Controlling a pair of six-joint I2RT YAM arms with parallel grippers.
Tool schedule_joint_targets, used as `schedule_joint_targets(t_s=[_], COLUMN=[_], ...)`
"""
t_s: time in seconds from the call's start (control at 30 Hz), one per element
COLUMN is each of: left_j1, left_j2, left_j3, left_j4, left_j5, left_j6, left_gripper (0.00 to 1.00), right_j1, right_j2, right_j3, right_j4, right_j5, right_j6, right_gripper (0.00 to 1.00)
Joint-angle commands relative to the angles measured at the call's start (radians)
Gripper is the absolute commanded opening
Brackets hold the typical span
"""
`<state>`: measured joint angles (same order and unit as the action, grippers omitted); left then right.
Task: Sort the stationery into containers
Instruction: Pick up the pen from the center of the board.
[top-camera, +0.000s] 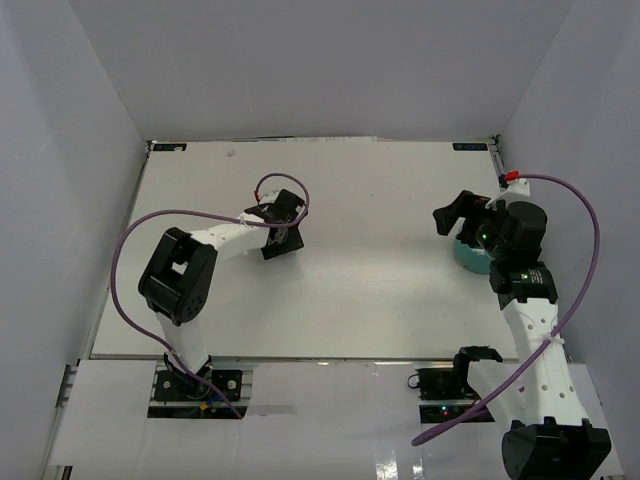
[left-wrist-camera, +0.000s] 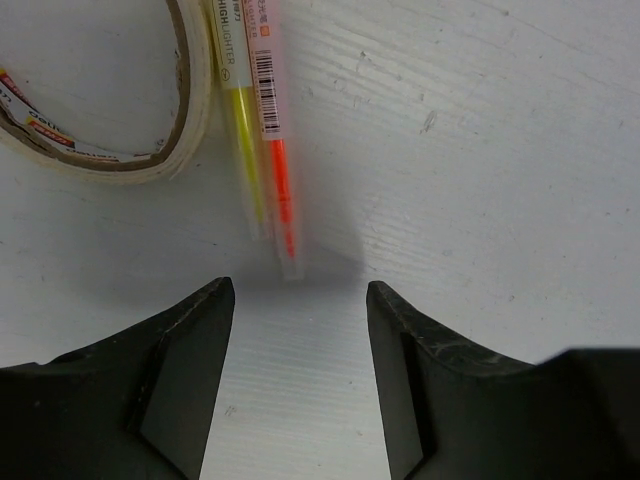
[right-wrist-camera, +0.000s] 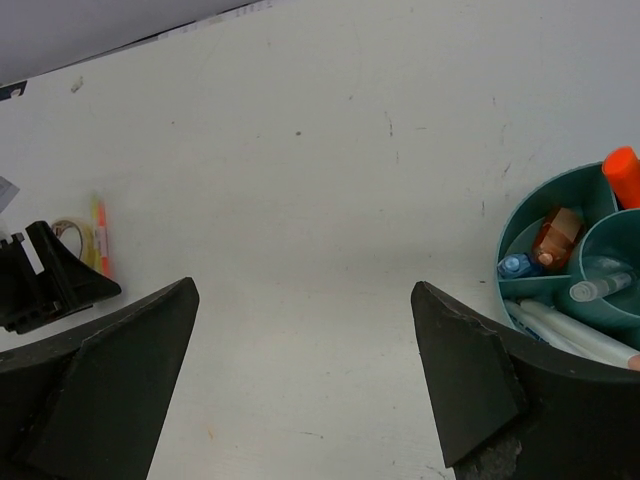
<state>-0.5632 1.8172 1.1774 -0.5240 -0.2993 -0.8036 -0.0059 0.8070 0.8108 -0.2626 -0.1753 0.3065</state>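
Note:
My left gripper (top-camera: 280, 240) (left-wrist-camera: 300, 295) is open and empty, low over the table. Just beyond its fingertips lie two clear-bodied highlighters side by side, one orange (left-wrist-camera: 280, 190) and one yellow (left-wrist-camera: 245, 150). A beige tape-like loop (left-wrist-camera: 120, 160) lies to their left. My right gripper (top-camera: 450, 218) (right-wrist-camera: 305, 290) is open and empty, above bare table beside the round teal organiser cup (top-camera: 470, 258) (right-wrist-camera: 530, 215). The cup holds an orange-capped marker (right-wrist-camera: 622, 175), a brown piece, a light blue piece and white pens. In the top view the arms hide the highlighters and most of the cup.
The right wrist view shows the left gripper (right-wrist-camera: 40, 285) far left, with the loop (right-wrist-camera: 72, 235) and orange highlighter (right-wrist-camera: 100, 235) behind it. White walls enclose the table on three sides. Purple cables (top-camera: 130, 250) arc off both arms.

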Motion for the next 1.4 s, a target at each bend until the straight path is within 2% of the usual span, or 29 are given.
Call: schedule_joint_targets(t_s=[0.0, 0.53, 0.87, 1.1, 1.23, 1.37], left_j1=[0.013, 0.019, 0.016, -0.017, -0.044, -0.069], left_j2=[0.001, 0.114, 0.125, 0.097, 0.057, -0.016], left_j3=[0.033, 0.117, 0.114, 0.088, 0.076, 0.07], left_j4=[-0.007, -0.062, -0.071, -0.07, -0.068, -0.044], left_j5=[-0.001, 0.038, 0.101, 0.14, 0.124, 0.098], left_j6=[-0.023, 0.003, 0.006, 0.006, 0.033, 0.104], left_gripper=[0.66, 0.49, 0.22, 0.11, 0.01, 0.0], right_j1=[0.004, 0.05, 0.055, 0.058, 0.06, 0.063], right_j2=[-0.02, -0.038, -0.049, -0.052, -0.052, -0.048], right_j3=[0.001, -0.012, -0.013, -0.013, -0.012, -0.013], right_j4=[0.042, 0.042, 0.04, 0.037, 0.039, 0.057], right_j5=[0.003, 0.037, 0.048, 0.05, 0.028, -0.048], right_j6=[-0.013, -0.032, -0.035, -0.037, -0.038, -0.041], right_gripper=[0.93, 0.93, 0.93, 0.93, 0.93, 0.93])
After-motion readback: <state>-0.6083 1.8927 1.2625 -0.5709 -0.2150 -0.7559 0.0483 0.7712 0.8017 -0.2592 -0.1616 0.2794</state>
